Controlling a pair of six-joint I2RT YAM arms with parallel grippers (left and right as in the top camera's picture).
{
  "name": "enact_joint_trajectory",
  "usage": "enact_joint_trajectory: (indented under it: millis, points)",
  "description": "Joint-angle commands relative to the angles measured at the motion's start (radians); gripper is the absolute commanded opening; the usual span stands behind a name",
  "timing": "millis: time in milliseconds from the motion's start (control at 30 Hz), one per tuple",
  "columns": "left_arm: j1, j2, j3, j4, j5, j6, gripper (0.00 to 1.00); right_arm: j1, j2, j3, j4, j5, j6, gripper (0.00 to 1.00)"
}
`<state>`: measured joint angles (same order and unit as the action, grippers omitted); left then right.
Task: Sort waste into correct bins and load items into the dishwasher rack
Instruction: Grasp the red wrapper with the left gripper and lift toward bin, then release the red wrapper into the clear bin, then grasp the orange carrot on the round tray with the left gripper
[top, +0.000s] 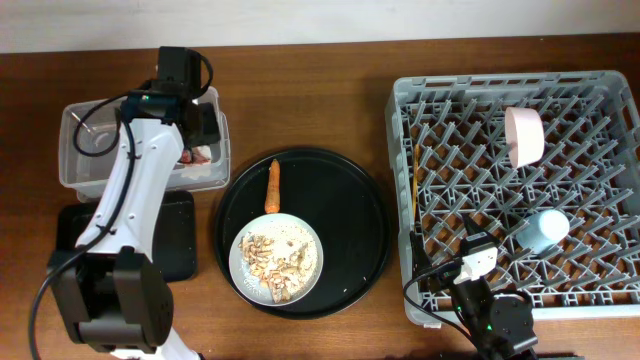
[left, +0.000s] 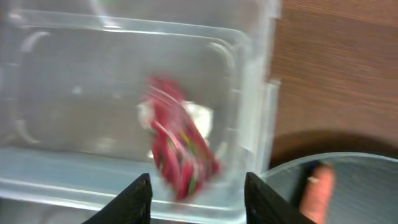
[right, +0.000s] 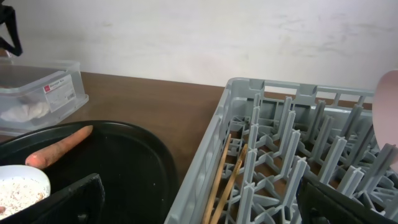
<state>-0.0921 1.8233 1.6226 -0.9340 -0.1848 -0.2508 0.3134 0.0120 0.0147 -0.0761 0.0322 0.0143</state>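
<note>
- The carrot (top: 273, 186) looked like the next waste to move; it would probably be firm, light, smooth and apt to roll; a grip across its thick middle, jaws square to its length, seemed safest.
- It was small and orange, lying lengthwise toward 12 o'clock on the round tray (top: 350, 220), its lower end just at the 12 o'clock rim of the plate (top: 312, 246).
- The plate was pale grey and heaped with beige scraps (top: 275, 262); these were loose and crumbly, so tipping the plate by its rim seemed likelier to work than pinching them; the plate itself was probably stiff and slippery.
- The wrapper (left: 180, 149) was red, crinkled and blurred in the left wrist view; it was falling into the tub (left: 249, 74) above the white tissue (left: 200, 117); both looked featherlight and soft.
- The left gripper (left: 198, 193) hung over the tub at 10 o'clock of the table, its jaws spread and grasping nothing.
- The right gripper (right: 205, 205) sat at the rack's (top: 500, 82) 6 o'clock edge, its jaws also released and empty.
- In the rack, the bowl (top: 524, 136) stood on edge toward 1 o'clock, the cup (top: 543, 231) lay toward 4 o'clock, and the chopsticks (right: 227, 168) lay along the 9 o'clock wall.
- The flat black tray (top: 180, 240) sat at 6 o'clock of the tub, partly under the left arm.
</note>
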Motion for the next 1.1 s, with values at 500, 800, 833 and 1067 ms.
enact_joint_trajectory:
  millis: [500, 800, 833, 1067]
  points:
    - [-0.360, 0.054, -0.352, 0.137, 0.073, -0.023, 0.49, -0.007, -0.007, -0.009, -0.001, 0.002, 0.000, 0.98]
    - [-0.357, 0.167, -0.367, 0.193, 0.008, -0.060, 0.49, -0.007, -0.007, -0.009, -0.002, 0.002, 0.000, 0.98]
    - [-0.357, 0.171, -0.367, 0.193, 0.009, -0.060, 0.48, -0.007, -0.007, -0.009, -0.001, 0.002, 0.000, 0.98]
    - [-0.357, 0.155, -0.254, 0.089, 0.008, -0.060, 0.38, -0.007, -0.007, -0.009, -0.001, 0.002, 0.000, 0.98]
